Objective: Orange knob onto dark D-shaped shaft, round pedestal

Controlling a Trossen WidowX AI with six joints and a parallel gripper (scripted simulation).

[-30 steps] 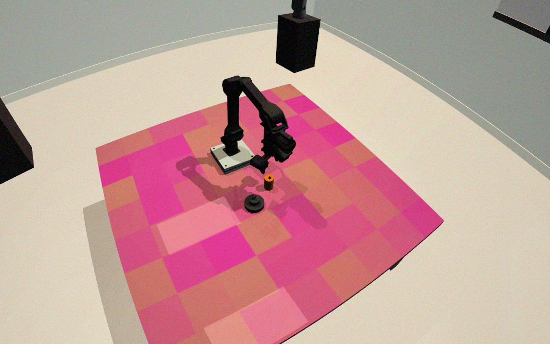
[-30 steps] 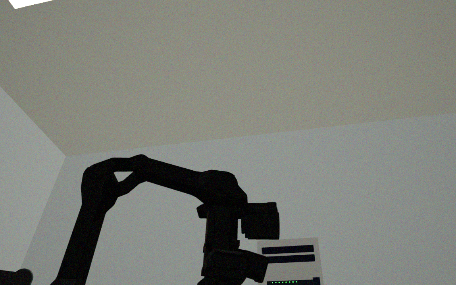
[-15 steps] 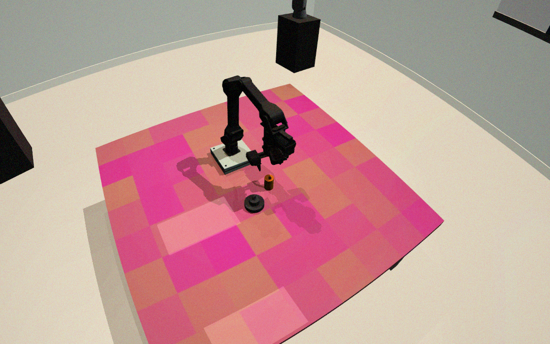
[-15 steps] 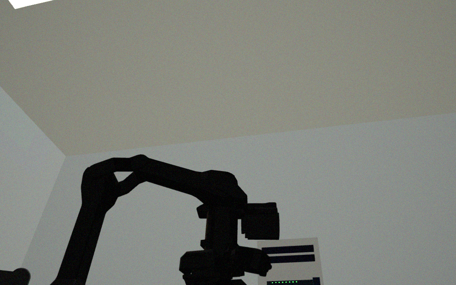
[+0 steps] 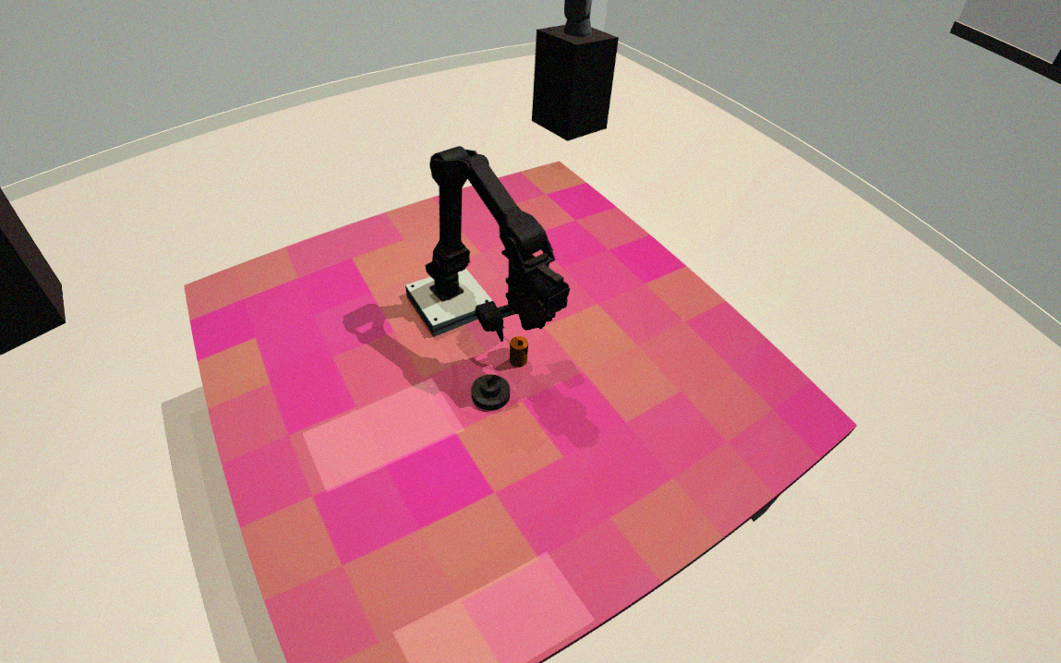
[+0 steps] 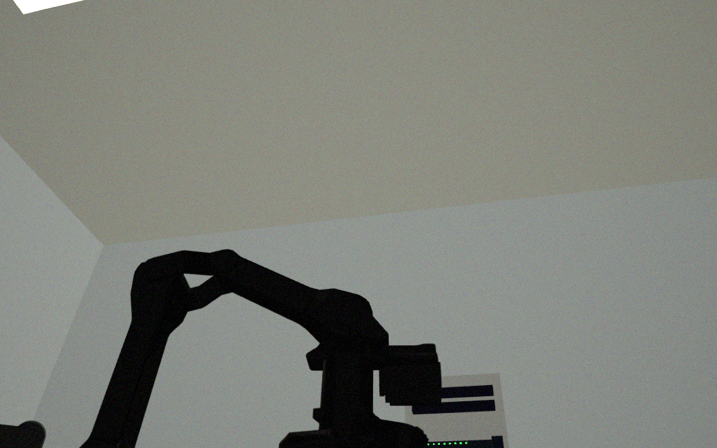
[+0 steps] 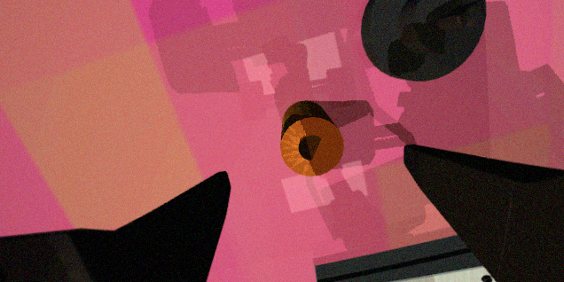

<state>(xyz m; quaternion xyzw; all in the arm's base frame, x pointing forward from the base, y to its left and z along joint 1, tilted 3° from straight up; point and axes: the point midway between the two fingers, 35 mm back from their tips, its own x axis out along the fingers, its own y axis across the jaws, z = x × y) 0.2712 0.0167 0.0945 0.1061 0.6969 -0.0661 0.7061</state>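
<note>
Wrist view: our pincer (image 7: 315, 167) (image 5: 509, 333) gapes open and unladen above the upright orange knob (image 7: 325, 148) (image 5: 518, 355); the round pedestal (image 7: 381, 31) (image 5: 490, 397) stands apart, off to the pincer's side.

Black arm (image 5: 497, 193) (image 6: 277, 284), tapered black claw fingers

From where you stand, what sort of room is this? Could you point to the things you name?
Probably a robotics lab or test room: a black robot arm (image 5: 450, 206) (image 6: 277, 284) is mounted on a pink and orange patchwork table (image 5: 402, 536), more arm-like equipment stands on dark pedestals (image 5: 571, 86) (image 5: 2, 280), and a pale panel with green lights (image 6: 461, 426) is behind.
</note>
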